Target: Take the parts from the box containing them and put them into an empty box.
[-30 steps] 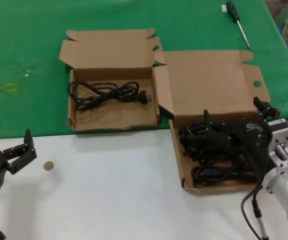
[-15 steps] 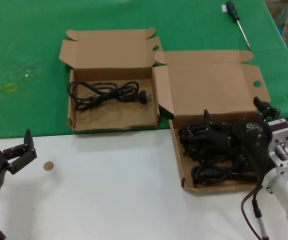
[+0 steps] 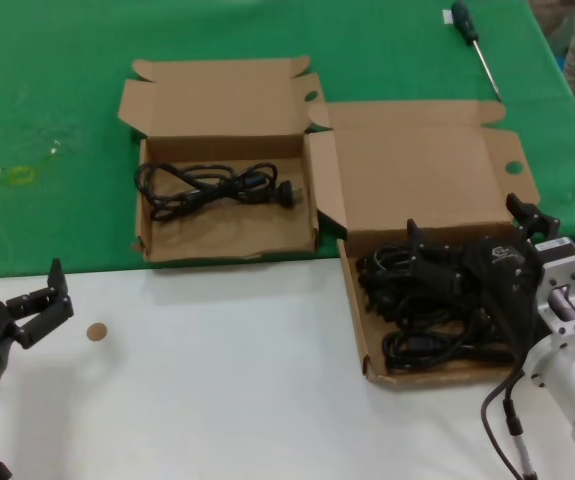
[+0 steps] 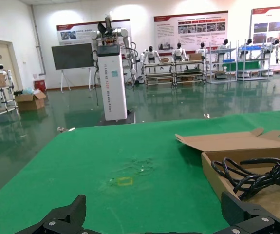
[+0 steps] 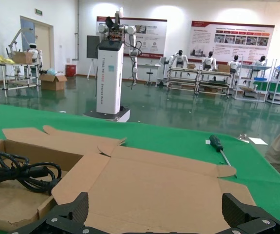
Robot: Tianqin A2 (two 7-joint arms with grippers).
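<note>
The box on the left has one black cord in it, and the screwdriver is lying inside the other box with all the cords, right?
Not quite. The screwdriver isn't in any box; it lies on the green cloth beyond the wider box, as the head view shows. The rest is right: the narrower box holds one black cord, and the wider box holds the pile of cords.

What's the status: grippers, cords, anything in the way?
Right gripper open, above the wide box over the cord pile. Left gripper open, parked. One cord in narrow box. No obstruction.
</note>
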